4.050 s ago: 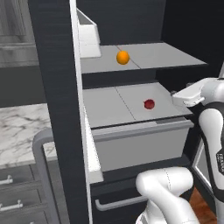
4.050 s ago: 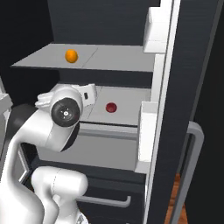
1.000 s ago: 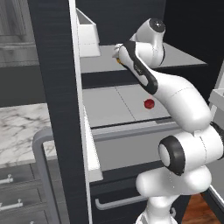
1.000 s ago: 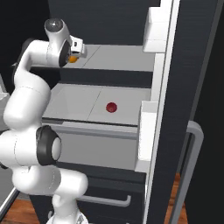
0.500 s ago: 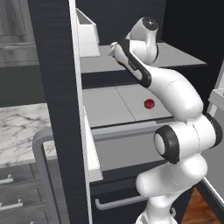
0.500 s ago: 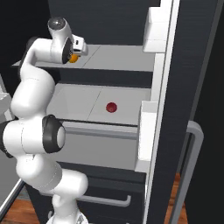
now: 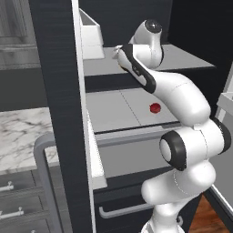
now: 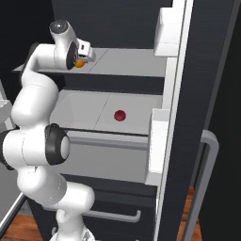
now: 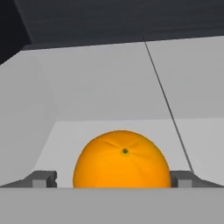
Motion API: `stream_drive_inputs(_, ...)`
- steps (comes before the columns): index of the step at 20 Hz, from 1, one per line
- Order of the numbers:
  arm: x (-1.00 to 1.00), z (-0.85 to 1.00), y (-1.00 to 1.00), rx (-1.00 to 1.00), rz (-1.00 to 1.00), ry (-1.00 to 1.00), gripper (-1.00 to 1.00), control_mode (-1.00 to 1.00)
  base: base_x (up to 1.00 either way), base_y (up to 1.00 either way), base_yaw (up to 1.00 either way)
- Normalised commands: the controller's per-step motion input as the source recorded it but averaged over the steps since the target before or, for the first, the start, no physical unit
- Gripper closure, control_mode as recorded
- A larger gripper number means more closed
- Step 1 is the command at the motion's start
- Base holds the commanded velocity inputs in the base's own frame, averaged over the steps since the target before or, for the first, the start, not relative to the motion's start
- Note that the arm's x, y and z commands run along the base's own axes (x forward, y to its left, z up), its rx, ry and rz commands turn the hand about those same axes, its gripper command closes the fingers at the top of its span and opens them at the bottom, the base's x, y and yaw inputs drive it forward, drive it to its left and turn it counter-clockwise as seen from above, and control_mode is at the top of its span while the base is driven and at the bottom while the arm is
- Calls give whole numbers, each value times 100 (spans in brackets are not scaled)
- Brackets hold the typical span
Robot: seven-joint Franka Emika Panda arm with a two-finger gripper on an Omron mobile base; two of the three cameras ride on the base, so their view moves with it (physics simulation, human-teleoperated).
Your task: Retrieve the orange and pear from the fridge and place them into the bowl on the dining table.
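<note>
Step in hand looks like the first pick: arm's reached up into the open fridge (image 8: 207,94) and the claw (image 9: 113,179) is right at the orange (image 9: 121,159) on the upper shelf (image 8: 127,63). In the hand view the fruit sits square between the two finger tips (image 9: 41,178), one on each side, w/ a sliver of gap showing. So claw is spread wide around it, not pinching yet, as far as I can see. From the right base view a bit of orange peeks out just beside the hand.

Next move, I'd say: squeeze shut on the orange, lift it clear of the shelf, back out w/o knocking the door bins, then head for the bowl on the dining table. Round, smooth thing, so it could roll off if the fingers close off-centre.

Contents: upper shelf carries the orange. Shelf below (image 7: 118,109) has a small red round object (image 7: 155,108) lying alone, well apart from the arm. That red one is the pear. White door bins (image 7: 91,34): can't tell what's in them.
</note>
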Motion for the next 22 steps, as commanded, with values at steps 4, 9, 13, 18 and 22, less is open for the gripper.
stream_drive_inputs(4, 11, -35, -1, 0, -6, 0, -100, -100, 0, 0, 0)
stream_drive_inputs(9, 25, -28, -2, 0, -3, 0, -100, -100, 0, 0, 0)
stream_drive_inputs(13, 27, -25, 0, 0, -1, 1, 100, -100, 0, 0, 0)
stream_drive_inputs(18, 2, -66, 0, 0, -3, 12, 100, -100, 0, 0, 0)
stream_drive_inputs(22, 1, -52, 0, 0, -2, 9, 100, -100, 0, 0, 0)
